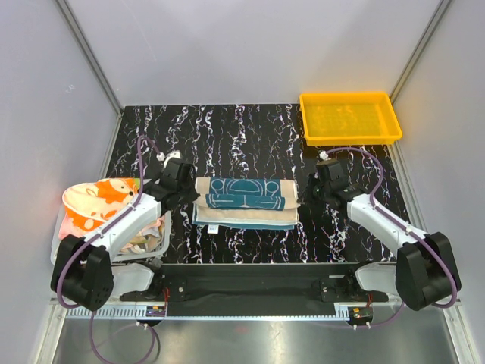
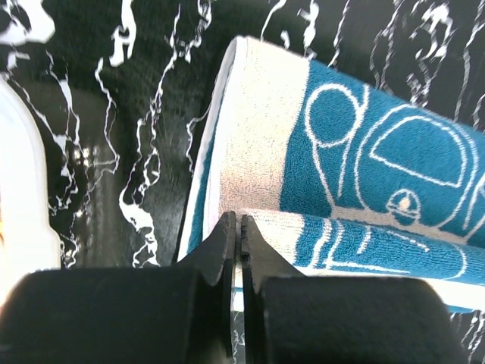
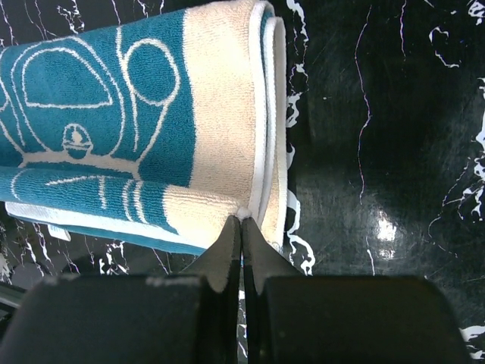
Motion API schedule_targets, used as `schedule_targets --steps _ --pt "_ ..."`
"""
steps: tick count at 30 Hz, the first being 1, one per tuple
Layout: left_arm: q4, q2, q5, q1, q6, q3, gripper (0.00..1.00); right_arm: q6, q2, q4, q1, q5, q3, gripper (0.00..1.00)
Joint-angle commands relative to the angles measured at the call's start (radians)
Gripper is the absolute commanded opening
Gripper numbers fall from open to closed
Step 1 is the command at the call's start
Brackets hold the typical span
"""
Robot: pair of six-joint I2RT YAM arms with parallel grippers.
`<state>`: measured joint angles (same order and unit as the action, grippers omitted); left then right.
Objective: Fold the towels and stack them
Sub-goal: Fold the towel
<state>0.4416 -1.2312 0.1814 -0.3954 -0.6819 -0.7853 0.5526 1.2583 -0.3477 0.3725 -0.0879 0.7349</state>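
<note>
Closed jaws touch teal towel (image 3: 98, 114) edges; only overhead shows yellow tray (image 1: 348, 118)

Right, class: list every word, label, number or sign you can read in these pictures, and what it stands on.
No readable text anywhere.
The folded teal-and-cream cloth towel: only white line drawings, no letters.
Its small white tag: too small to read.
The orange plastic tray: no markings seen.

Light is bright and even, coming from above. In the right wrist view a white glare spot sits on the glossy black marble-pattern table top (image 3: 394, 136), right of the folded teal-and-cream cloth towel (image 3: 114, 114). In the left wrist view, left of this towel, the white mesh plastic basket (image 2: 19, 189) is overexposed. The towel's loops are sharp.
</note>
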Motion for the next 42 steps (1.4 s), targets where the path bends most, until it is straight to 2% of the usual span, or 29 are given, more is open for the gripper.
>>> schedule_targets --steps 1,13,16,17,18,19,20,21,23,25,28,32,35,37,42 --pt "0.005 0.039 0.018 0.0 0.013 0.021 0.0 0.006 -0.04 -0.025 0.002 0.039 -0.022 0.0" --pt "-0.01 0.052 -0.013 -0.002 0.007 0.08 0.0 0.035 -0.077 0.009 0.003 -0.03 -0.103 0.0" --pt "-0.014 0.05 -0.026 -0.002 0.012 0.092 0.01 0.044 -0.085 0.041 0.003 -0.073 -0.138 0.05" --pt "-0.017 0.053 -0.04 -0.002 0.019 0.092 0.05 0.046 -0.089 0.049 0.003 -0.088 -0.144 0.13" --pt "-0.014 0.056 -0.045 -0.002 0.024 0.093 0.15 0.044 -0.103 0.052 0.003 -0.119 -0.152 0.16" --pt "-0.001 0.068 -0.043 -0.002 0.027 0.09 0.2 0.044 -0.112 0.043 0.003 -0.127 -0.154 0.21" --pt "0.009 0.078 -0.042 -0.002 0.038 0.075 0.25 0.038 -0.128 0.032 0.003 -0.131 -0.152 0.31" --pt "0.023 0.088 -0.042 -0.002 0.044 0.066 0.37 0.035 -0.161 0.015 0.003 -0.118 -0.147 0.36" --pt "0.068 0.12 -0.04 -0.002 0.061 0.023 0.43 0.024 -0.192 -0.039 0.003 -0.093 -0.123 0.48" --pt "0.104 0.137 -0.039 -0.002 0.065 -0.014 0.46 0.02 -0.214 -0.083 0.003 -0.056 -0.091 0.5" --pt "0.092 0.147 -0.072 -0.003 0.061 -0.063 0.46 0.017 -0.18 -0.103 0.003 -0.012 -0.039 0.5" --pt "0.039 0.049 -0.131 -0.049 0.033 -0.117 0.4 0.013 -0.077 -0.074 0.003 -0.015 0.02 0.5" --pt "-0.003 -0.045 -0.123 -0.149 0.016 -0.143 0.4 0.004 0.012 -0.05 0.003 0.037 0.053 0.57" --pt "-0.04 -0.114 -0.137 -0.172 0.001 -0.144 0.39 -0.005 0.07 -0.011 0.002 0.053 0.061 0.62" --pt "-0.121 -0.218 -0.166 -0.25 0.008 -0.121 0.38 -0.013 0.188 0.097 0.003 0.025 0.051 0.64"
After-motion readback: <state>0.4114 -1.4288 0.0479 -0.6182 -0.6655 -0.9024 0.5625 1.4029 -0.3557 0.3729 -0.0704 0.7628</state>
